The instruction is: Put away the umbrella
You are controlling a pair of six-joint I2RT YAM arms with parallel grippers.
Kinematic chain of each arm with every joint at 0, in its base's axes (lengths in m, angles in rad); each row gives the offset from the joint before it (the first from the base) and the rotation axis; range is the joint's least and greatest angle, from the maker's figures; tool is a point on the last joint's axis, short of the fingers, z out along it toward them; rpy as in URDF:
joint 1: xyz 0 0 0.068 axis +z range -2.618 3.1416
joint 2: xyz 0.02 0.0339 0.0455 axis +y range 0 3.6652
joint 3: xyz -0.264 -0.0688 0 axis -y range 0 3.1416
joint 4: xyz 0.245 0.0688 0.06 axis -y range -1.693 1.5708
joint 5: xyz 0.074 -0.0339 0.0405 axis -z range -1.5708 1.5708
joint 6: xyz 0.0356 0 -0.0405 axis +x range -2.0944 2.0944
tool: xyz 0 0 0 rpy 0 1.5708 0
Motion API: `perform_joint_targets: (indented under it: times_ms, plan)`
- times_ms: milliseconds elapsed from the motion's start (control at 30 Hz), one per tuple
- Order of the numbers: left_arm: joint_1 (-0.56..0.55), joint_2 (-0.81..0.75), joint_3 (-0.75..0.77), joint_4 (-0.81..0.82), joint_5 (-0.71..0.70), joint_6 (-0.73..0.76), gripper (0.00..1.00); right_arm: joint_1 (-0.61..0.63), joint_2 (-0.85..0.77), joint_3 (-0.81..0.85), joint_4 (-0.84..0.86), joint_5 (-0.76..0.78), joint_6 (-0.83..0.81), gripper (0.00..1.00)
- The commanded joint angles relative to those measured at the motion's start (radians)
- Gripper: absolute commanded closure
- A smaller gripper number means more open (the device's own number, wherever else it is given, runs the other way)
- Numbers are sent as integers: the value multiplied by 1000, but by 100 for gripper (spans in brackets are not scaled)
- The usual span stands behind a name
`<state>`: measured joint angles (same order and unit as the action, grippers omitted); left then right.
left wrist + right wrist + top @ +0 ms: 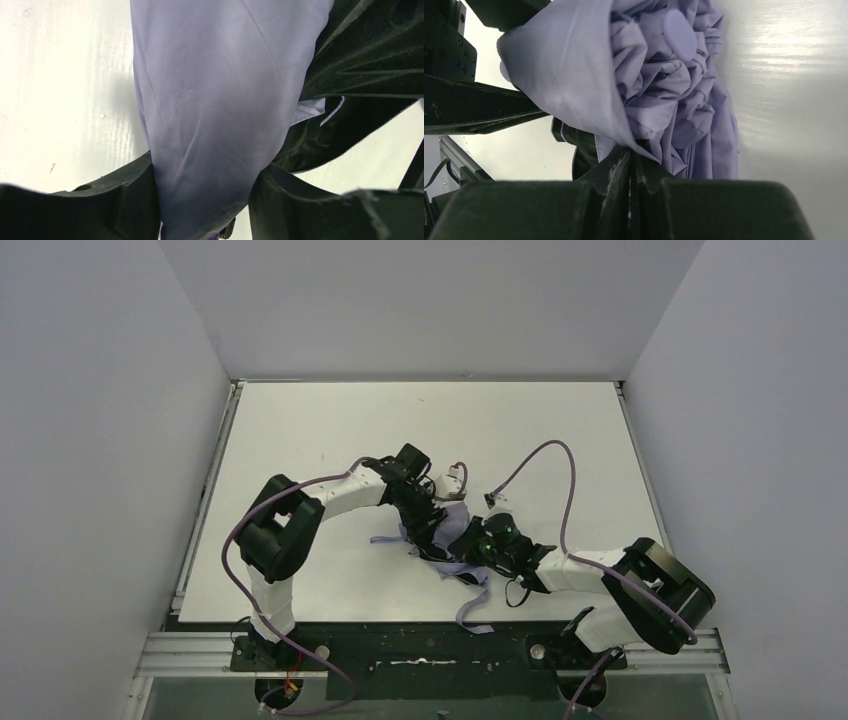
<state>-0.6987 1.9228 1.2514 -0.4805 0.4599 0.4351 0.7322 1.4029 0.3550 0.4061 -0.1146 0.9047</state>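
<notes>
The umbrella (452, 537) lies crumpled on the white table (330, 430) between the two arms, lavender fabric outside with black folds showing. My left gripper (425, 525) is shut around a thick roll of its lavender canopy (215, 100); the black fingers (130, 200) press it from both sides. My right gripper (480, 545) is shut, its fingertips (616, 167) pinching a fold of the canopy fabric (664, 100) from the near right. A round lavender cap (679, 27) shows among the gathered folds. The shaft and ribs are hidden.
A lavender strip of fabric (470, 612) trails toward the table's front edge. Purple cables (545, 455) loop above both arms. Grey walls (100, 440) close in the table on the left, back and right. The metal rail (420, 650) runs along the front.
</notes>
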Motion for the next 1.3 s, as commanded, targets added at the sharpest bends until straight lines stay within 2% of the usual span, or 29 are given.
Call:
perform_joint_targets:
  times_ms: [0,133,300,467,800,967,1133,1267]
  plan:
    - [-31,26,-18,2,-37,38,59,-14,-41,-30,-87,21,-9,100]
    - [-53,12,-35,30,-91,56,70,-14,-83,-24,-116,-17,-26,98]
    - [-59,5,-21,38,-128,67,85,-14,-171,-37,-228,-45,-35,90]
    - [-59,14,24,21,-180,92,96,-14,-289,-74,-374,-28,-17,89]
    - [-71,27,59,11,-228,125,100,-3,-316,-84,-507,-142,-8,88]
    - [-88,20,51,28,-274,168,100,19,-447,-31,-736,-108,-14,85]
    - [-107,4,24,50,-327,201,100,8,-644,99,-935,42,-48,71]
    - [-130,-25,-26,110,-367,216,100,-65,-642,238,-1010,153,-127,60]
